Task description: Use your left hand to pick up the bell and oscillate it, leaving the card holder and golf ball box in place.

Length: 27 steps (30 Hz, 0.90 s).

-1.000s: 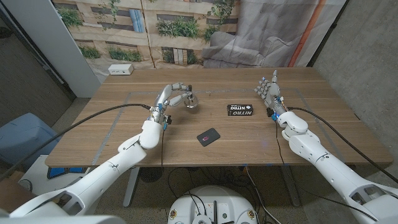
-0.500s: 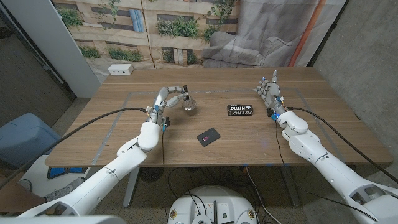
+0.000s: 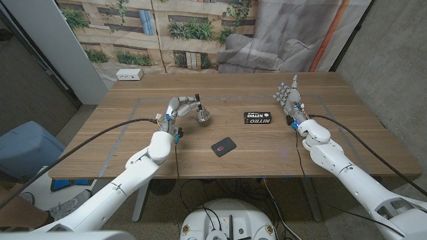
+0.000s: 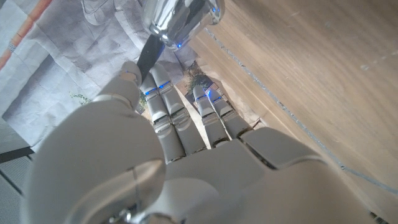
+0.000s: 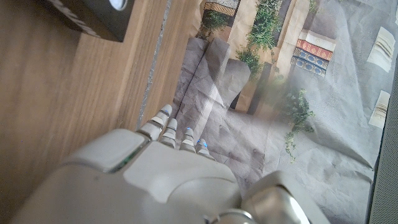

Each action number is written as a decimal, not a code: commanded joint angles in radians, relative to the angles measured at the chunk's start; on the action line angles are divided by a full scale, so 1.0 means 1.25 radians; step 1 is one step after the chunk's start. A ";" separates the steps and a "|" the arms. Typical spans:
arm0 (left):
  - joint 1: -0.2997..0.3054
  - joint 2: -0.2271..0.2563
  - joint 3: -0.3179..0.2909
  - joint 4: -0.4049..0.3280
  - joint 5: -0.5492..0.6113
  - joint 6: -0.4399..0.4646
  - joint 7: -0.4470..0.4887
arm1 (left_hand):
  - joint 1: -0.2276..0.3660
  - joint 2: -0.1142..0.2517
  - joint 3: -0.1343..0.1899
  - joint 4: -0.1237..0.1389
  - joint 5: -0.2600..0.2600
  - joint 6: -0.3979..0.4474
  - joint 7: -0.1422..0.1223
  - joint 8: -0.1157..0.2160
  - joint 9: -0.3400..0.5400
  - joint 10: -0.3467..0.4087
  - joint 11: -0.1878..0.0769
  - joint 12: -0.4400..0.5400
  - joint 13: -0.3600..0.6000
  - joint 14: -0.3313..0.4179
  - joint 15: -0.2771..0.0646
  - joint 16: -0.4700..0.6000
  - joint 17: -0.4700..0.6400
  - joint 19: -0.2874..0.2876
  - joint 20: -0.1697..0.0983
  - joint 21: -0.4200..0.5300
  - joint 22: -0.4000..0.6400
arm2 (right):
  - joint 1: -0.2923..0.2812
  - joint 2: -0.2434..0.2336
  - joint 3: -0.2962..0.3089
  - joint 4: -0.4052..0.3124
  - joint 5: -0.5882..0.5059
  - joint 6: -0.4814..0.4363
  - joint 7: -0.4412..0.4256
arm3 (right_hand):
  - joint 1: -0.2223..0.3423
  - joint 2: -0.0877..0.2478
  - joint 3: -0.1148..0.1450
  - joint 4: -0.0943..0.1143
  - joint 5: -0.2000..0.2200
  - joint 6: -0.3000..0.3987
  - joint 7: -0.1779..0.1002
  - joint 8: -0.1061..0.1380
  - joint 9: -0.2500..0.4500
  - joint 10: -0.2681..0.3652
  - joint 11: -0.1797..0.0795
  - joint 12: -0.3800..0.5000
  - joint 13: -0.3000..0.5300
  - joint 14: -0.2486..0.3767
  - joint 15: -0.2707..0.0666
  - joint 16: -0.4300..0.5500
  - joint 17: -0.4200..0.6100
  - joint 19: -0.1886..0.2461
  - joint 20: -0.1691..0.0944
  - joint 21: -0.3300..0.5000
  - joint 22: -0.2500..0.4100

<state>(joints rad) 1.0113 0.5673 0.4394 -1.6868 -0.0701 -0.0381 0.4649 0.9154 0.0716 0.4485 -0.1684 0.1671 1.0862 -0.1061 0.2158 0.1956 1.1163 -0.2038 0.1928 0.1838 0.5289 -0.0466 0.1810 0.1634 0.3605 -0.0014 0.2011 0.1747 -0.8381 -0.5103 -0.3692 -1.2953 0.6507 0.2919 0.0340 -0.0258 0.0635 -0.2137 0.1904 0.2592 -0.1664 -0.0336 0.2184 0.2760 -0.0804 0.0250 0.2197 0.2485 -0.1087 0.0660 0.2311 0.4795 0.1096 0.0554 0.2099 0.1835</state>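
Where the head view looks down on the wooden surface (image 3: 280, 150), the left robot hand (image 3: 180, 109) grips the black handle of a silver bell (image 3: 203, 116), holding it tilted just above the wood. Taking the black golf ball box (image 3: 258, 118) marked NITRO as the landmark, the bell hangs near it on the robot's left side, apart from it. A dark card holder (image 3: 223, 146) with a red mark lies nearer the robot than the box, flat on the wood and well apart from the bell. The right robot hand (image 3: 287, 99) stands upright just beside the box on the robot's right, fingers straight and apart, grasping nothing. A white power strip (image 3: 129, 75) sits at the far left corner, well beyond the box. Seen from the left wrist view, the left robot hand (image 4: 180, 155) holds the shiny bell (image 4: 177, 18), its dark handle beside the fingers (image 4: 163, 106). Seen from the right wrist view, the right robot hand (image 5: 155, 177) shows its palm with fingers extended, and a corner of the golf ball box (image 5: 99, 15) lies on the wood beyond it.
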 commanded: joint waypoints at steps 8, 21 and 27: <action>0.008 -0.020 -0.012 -0.068 -0.156 0.153 -0.017 | 0.001 0.008 -0.004 -0.003 0.005 0.042 0.036 0.007 0.006 0.019 0.000 0.004 0.003 0.009 -0.078 -0.001 0.000 0.004 0.009 0.003 0.001 | 0.000 0.001 -0.001 0.000 -0.001 0.000 -0.001 | 0.002 0.078 -0.005 -0.001 0.005 -0.007 -0.001 0.004 0.002 -0.006 -0.001 0.004 0.001 -0.004 0.001 0.003 0.003 0.005 -0.001 0.004 0.003; 0.013 -0.023 -0.027 -0.109 -0.258 0.224 -0.007 | 0.004 0.010 -0.006 -0.003 0.005 0.047 0.035 0.008 0.007 0.034 0.000 0.006 0.002 0.012 -0.081 -0.001 0.000 0.002 0.006 0.002 0.001 | 0.000 0.000 0.000 0.000 0.000 0.000 0.000 | 0.002 0.078 -0.005 -0.001 0.005 -0.007 -0.001 0.005 0.002 -0.005 -0.001 0.004 0.001 -0.003 0.000 0.003 0.003 0.005 -0.001 0.004 0.003; 0.013 -0.010 -0.021 -0.115 -0.266 0.224 -0.002 | 0.004 0.011 -0.007 -0.003 0.005 0.047 0.035 0.008 0.007 0.032 -0.002 0.004 0.002 0.013 -0.081 -0.001 0.000 0.002 0.004 0.001 0.001 | 0.000 0.000 0.000 0.000 0.000 0.000 -0.001 | 0.002 0.078 -0.005 -0.001 0.005 -0.007 -0.001 0.005 0.002 -0.006 -0.002 0.004 0.001 -0.003 0.000 0.003 0.003 0.005 -0.001 0.004 0.003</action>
<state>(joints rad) 1.0250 0.5412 0.4143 -1.8015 -0.3419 0.2008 0.4539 0.9160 0.0718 0.4430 -0.1740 0.1662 1.0921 -0.1053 0.2204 0.2005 1.1504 -0.2021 0.1966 0.1841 0.5361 -0.0538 0.1810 0.1634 0.3660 0.0039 0.2011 0.1746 -0.8376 -0.5098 -0.3700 -1.2947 0.6505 0.2922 0.0337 -0.0258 0.0635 -0.2137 0.1904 0.2592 -0.1664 -0.0336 0.2184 0.2760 -0.0823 0.0231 0.2197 0.2485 -0.1087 0.0660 0.2311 0.4795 0.1096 0.0554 0.2099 0.1836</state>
